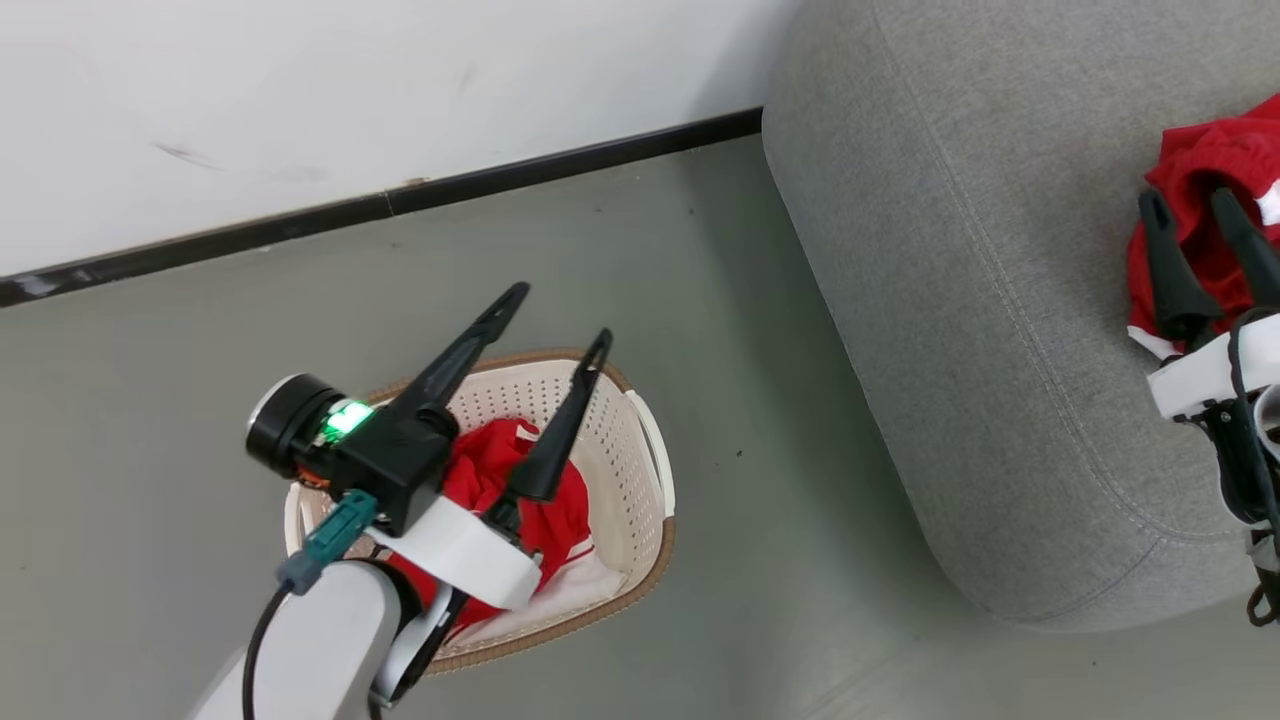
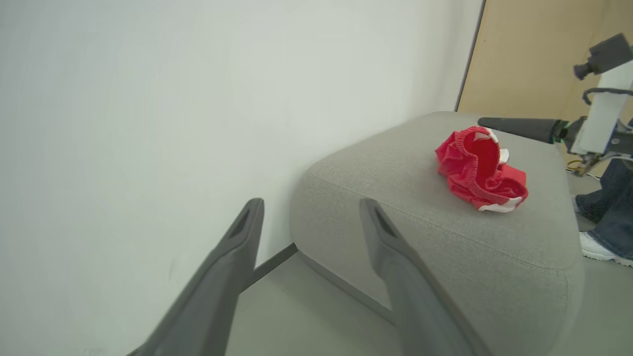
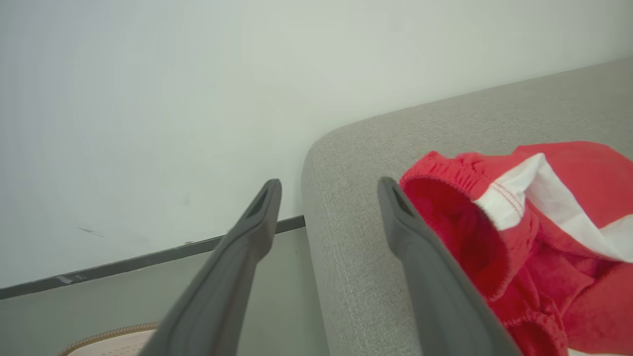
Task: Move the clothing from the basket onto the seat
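Head view: crumpled red, white-edged clothing (image 1: 480, 470) lies in the basket (image 1: 640, 420) at seven o'clock and on the seat (image 1: 950, 250) at three; left gripper (image 1: 560, 312) and right gripper (image 1: 1185, 195) gape, holding nothing.

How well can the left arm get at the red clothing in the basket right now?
Probably yes: the left gripper hangs open over the basket, and the red clothing lies uncovered inside, nothing between them. Its fingers point sideways, so it must tilt down first.
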